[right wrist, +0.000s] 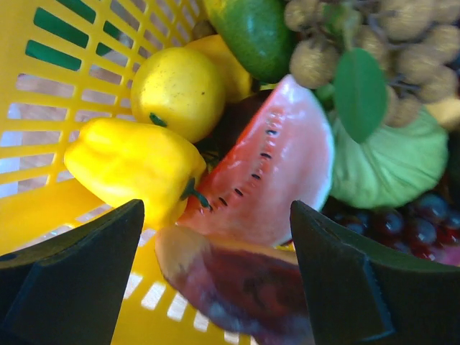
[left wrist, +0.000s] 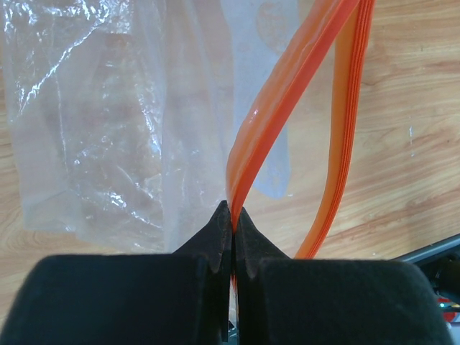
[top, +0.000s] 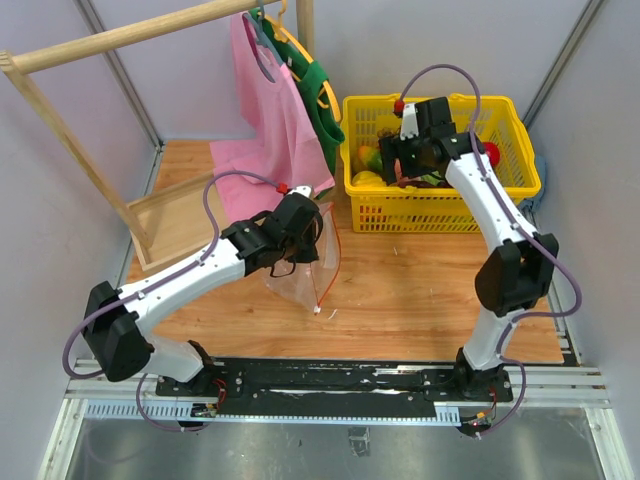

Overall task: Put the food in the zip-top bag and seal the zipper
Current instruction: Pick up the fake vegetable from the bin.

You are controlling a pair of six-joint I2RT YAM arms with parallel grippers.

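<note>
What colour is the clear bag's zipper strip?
Red-orange. The zipper shows best in the left wrist view.

Crinkly plastic zip-top bag (left wrist: 93, 122), glossy yellow pepper (right wrist: 133, 162), wooden table (top: 420, 290)

The wooden bench (top: 400, 300) carries a yellow basket (top: 440, 212) back right, a wooden tray (top: 172, 215) left, and seemingly the zip-top bag (top: 298, 285)'s lower edge.
</note>
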